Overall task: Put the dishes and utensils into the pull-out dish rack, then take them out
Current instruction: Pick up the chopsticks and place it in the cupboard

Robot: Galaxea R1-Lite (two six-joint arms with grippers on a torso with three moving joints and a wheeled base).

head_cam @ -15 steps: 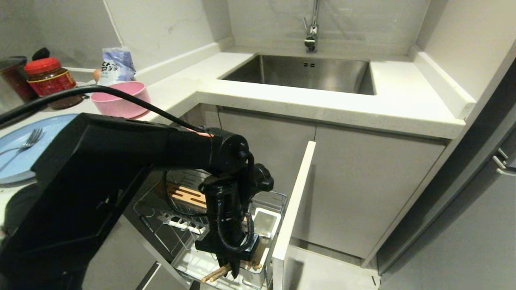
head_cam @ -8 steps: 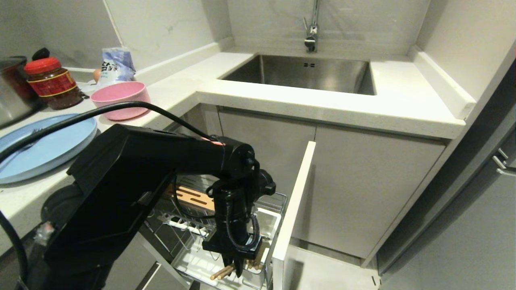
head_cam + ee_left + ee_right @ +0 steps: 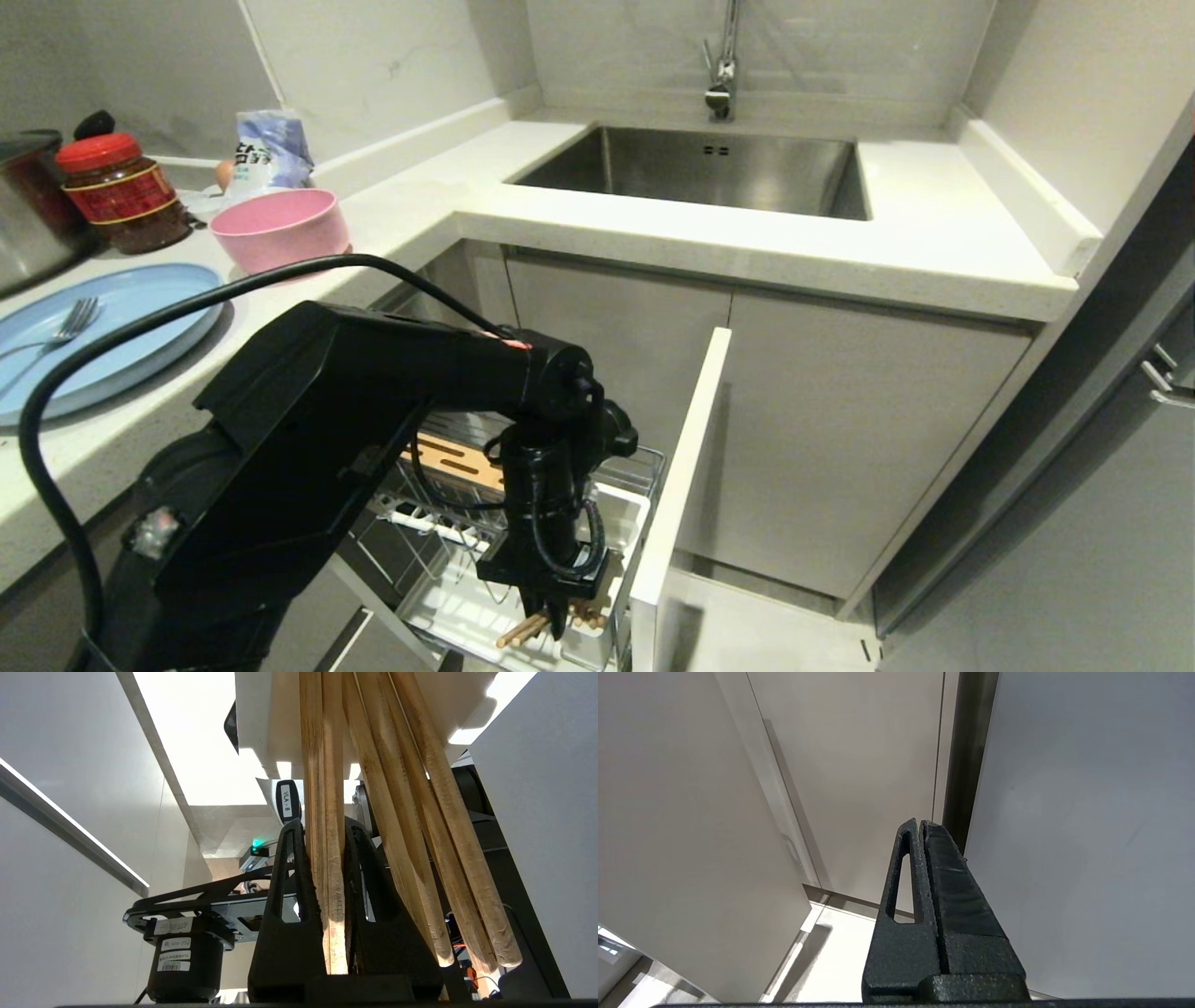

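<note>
Hiding cup (image 3: 611,523) floor: left gripper (image 3: 557,623) clamped on chopsticks (image 3: 523,632) | panel (image 3: 677,485) just beside | right gripper (image 3: 921,830) closed, parked

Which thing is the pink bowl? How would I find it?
Start at the steel sink and follow the white counter toward the left. The pink bowl stands there, between a red-lidded jar and the sink. It is round, deep and pink; the blue plate beside it is flat.

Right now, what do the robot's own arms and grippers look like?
Left arm: matte black, boxy shell narrowing to a round wrist, a loose black cable arching over it. Left gripper and right gripper: black, grainy, wedge-shaped fingers with slot cut-outs.
</note>
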